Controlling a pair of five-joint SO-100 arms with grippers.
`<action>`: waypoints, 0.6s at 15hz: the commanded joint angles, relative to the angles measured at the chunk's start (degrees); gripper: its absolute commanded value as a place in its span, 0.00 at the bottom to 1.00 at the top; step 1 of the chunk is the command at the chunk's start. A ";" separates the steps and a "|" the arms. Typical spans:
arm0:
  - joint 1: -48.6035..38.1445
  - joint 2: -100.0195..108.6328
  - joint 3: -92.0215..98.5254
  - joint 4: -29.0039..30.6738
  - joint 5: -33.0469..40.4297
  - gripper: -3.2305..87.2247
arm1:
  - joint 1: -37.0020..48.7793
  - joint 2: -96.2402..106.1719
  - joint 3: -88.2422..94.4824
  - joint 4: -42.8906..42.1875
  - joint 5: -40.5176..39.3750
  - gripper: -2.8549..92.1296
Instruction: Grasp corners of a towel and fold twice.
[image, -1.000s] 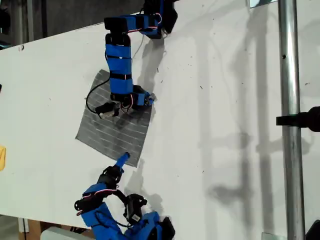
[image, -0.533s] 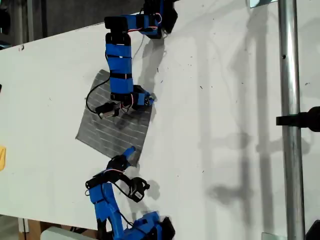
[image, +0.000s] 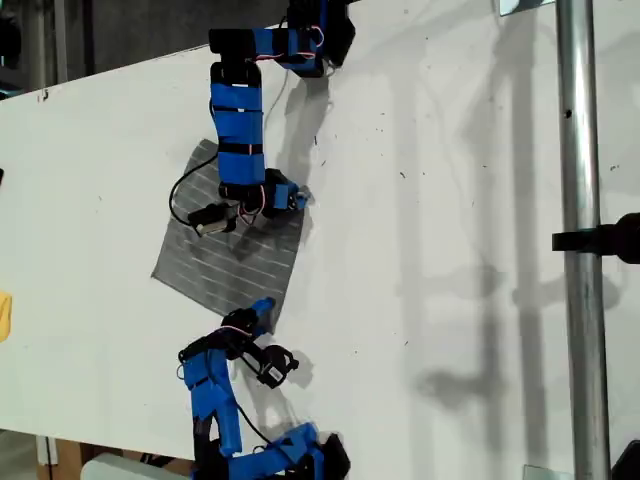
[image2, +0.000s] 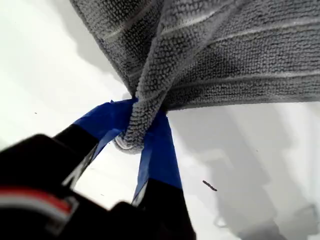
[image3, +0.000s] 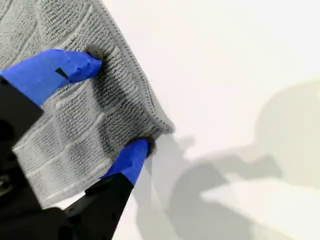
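White table (image: 450, 200), towel (image: 225, 255) diagonal.

Flat white tabletop (image: 450, 200) with scattered dark specks and soft grey shadows. Vertical silver metal pole (image: 580, 250) at 3 o'clock. Dark background at 11 o'clock.

Our first gripper (image2: 142, 137) is clamped on a towel (image2: 225, 55) corner; our second gripper (image3: 117, 107) straddles another, jaws parted.
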 joint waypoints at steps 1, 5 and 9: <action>2.02 -2.20 -4.75 2.02 0.18 0.23 | -0.26 5.80 -1.23 0.53 0.44 0.03; 4.04 0.88 -5.10 1.67 0.18 0.00 | 0.09 6.33 -0.88 0.62 0.44 0.03; 10.63 9.76 -6.24 7.56 -3.69 0.00 | -4.39 12.57 -0.79 3.96 2.37 0.03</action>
